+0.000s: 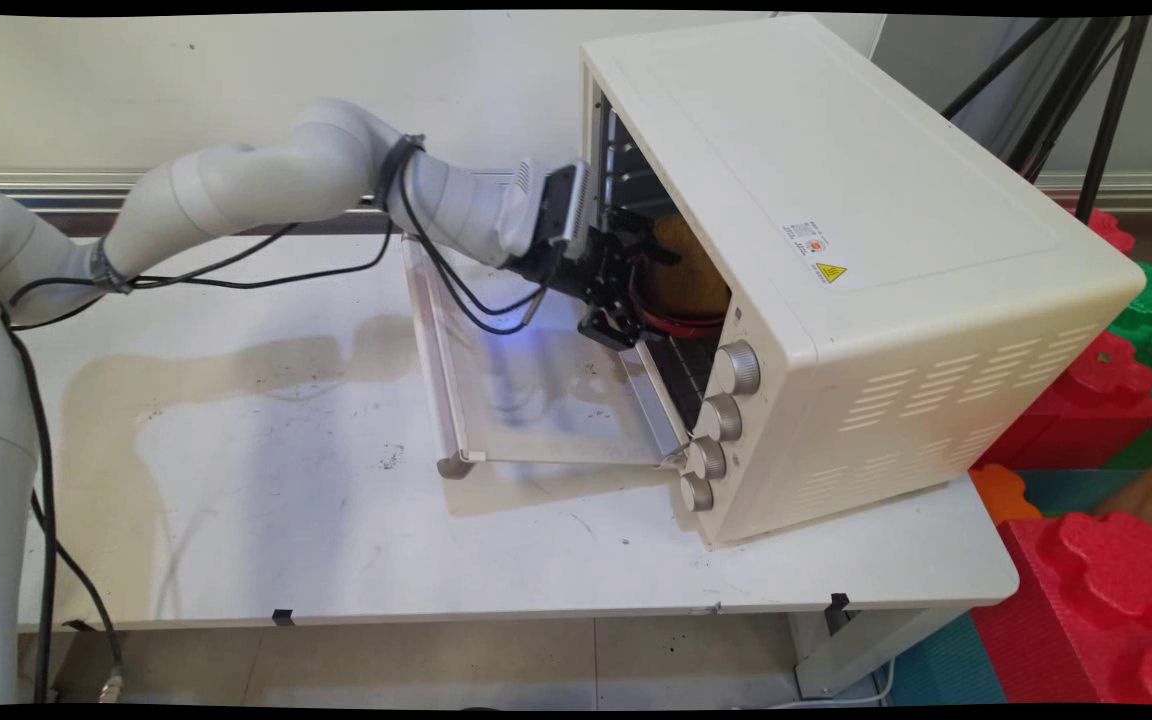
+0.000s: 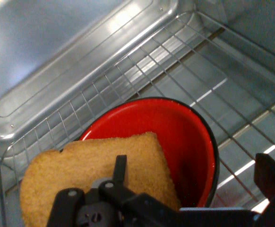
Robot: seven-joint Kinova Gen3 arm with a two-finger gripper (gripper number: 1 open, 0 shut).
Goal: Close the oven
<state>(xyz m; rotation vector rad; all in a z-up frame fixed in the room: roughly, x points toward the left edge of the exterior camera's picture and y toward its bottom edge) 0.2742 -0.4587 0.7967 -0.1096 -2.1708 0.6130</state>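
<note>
A black two-finger gripper (image 1: pixel 626 290) is reached inside a cream metal toaster oven (image 1: pixel 836 270) at the table's right edge, its fingers spread around a light, crumbly brown toast slice (image 2: pixel 95 175) leaning in a red bowl (image 2: pixel 184 142) on the wire rack (image 2: pixel 175 61); the slice's edges are judged best for gripping.

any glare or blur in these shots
Main view: sharp, with reflections washing out the open glass oven door. Hand view: bright glare streaks on the wire rack and metal wall; the bread and red bowl look slightly soft.

Pale wall (image 1: pixel 236 90); tiled floor (image 1: pixel 536 660) — foam mats (image 1: pixel 1096 590).
</note>
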